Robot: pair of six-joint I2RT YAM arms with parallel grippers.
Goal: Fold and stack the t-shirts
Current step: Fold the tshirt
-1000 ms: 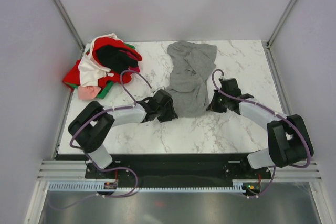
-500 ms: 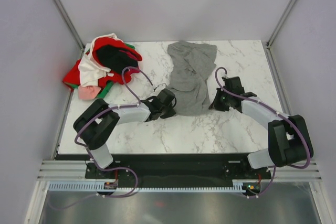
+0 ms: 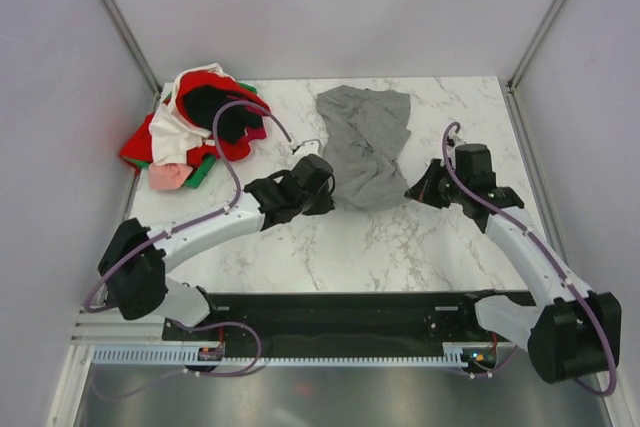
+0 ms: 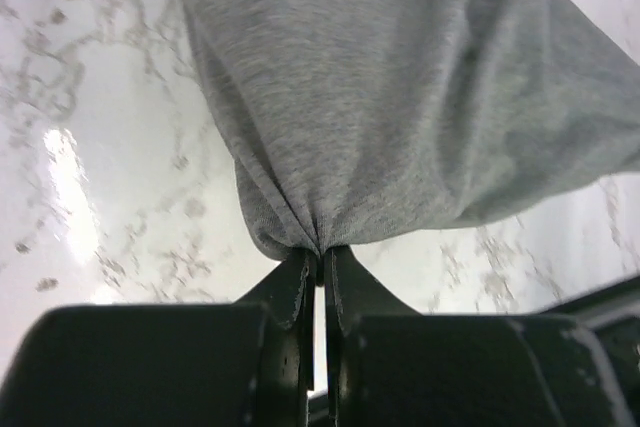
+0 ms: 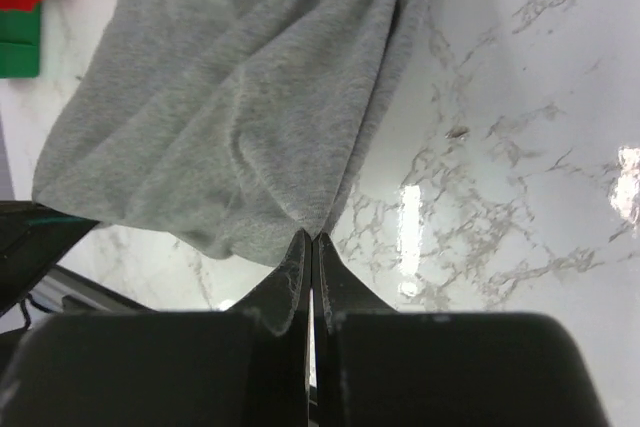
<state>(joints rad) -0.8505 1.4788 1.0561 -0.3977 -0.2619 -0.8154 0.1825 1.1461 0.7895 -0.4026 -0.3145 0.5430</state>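
Your table has bare marble across its near half and along its right side. The grey t-shirt lies bunched at the middle-back, with its near edge held up between the two arms. The pile of other t-shirts, red, white, black, pink and green, sits at the back-left corner, near the grey one but apart from it. Your left tool is clenched on a pinch of the grey cloth's edge, and your right tool is clenched on another pinch further along.

The step looks like spreading the shirt flat. Draw both pinches apart evenly and toward you, low over the table, so the cloth goes taut without slipping free. Mind the table's right edge and the pile on the left. The open near half gives you room.
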